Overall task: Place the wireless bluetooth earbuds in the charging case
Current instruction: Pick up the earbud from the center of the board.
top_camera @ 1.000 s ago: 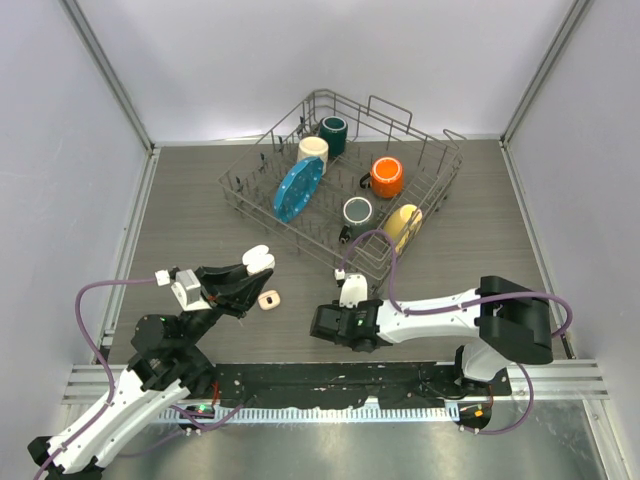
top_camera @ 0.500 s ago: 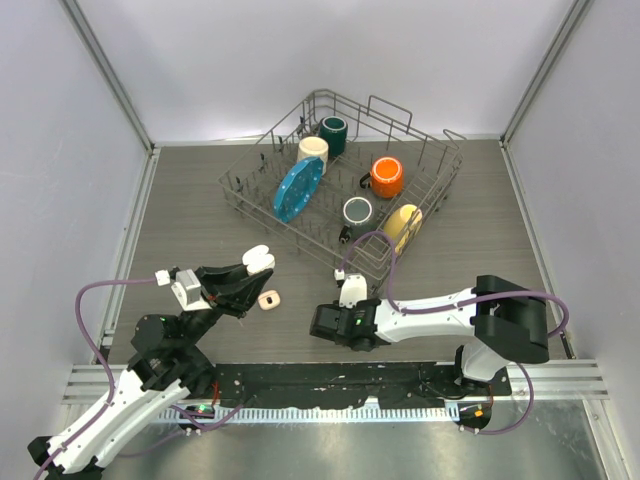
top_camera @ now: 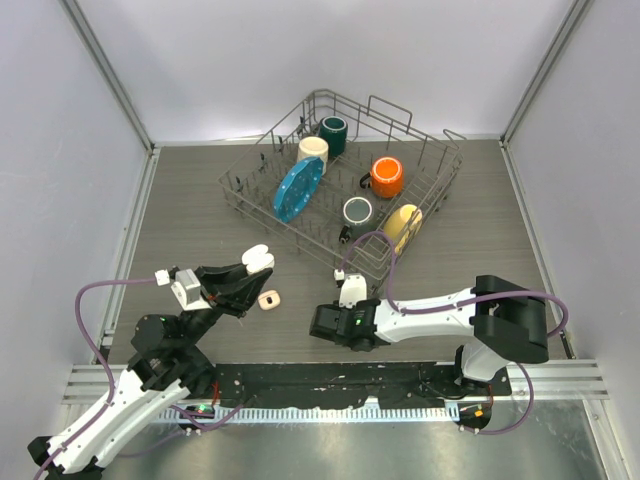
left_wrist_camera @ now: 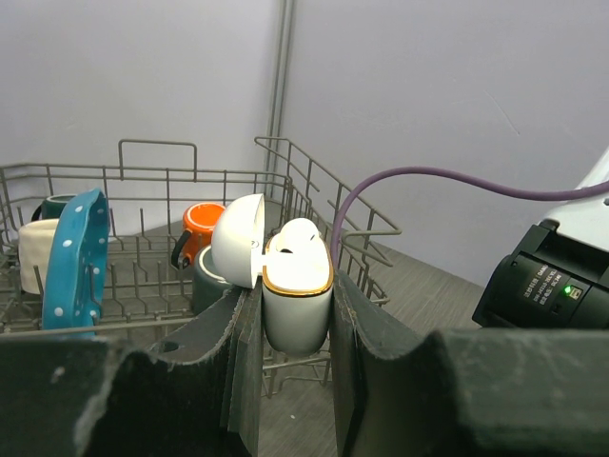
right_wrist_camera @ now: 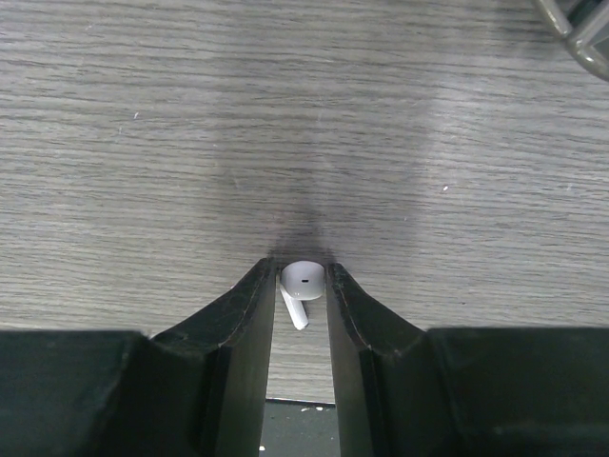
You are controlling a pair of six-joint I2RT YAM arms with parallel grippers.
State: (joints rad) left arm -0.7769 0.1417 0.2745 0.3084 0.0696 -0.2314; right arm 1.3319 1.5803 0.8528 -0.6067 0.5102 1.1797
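Observation:
My left gripper is shut on the charging case, a white case with a gold rim, held upright above the table with its lid swung open to the left. Something white and rounded fills the case's mouth. From above, the case sits at the tips of the left gripper. My right gripper is down at the table, shut on a white earbud whose stem points toward the camera. In the top view the right gripper hides that earbud.
A small beige object lies on the table between the two grippers. A wire dish rack behind holds mugs and a blue plate. The right arm's purple cable loops near the rack's front corner.
The right arm has moved down very slightly and its jaws have narrowed a little. The left arm and the case have not moved.

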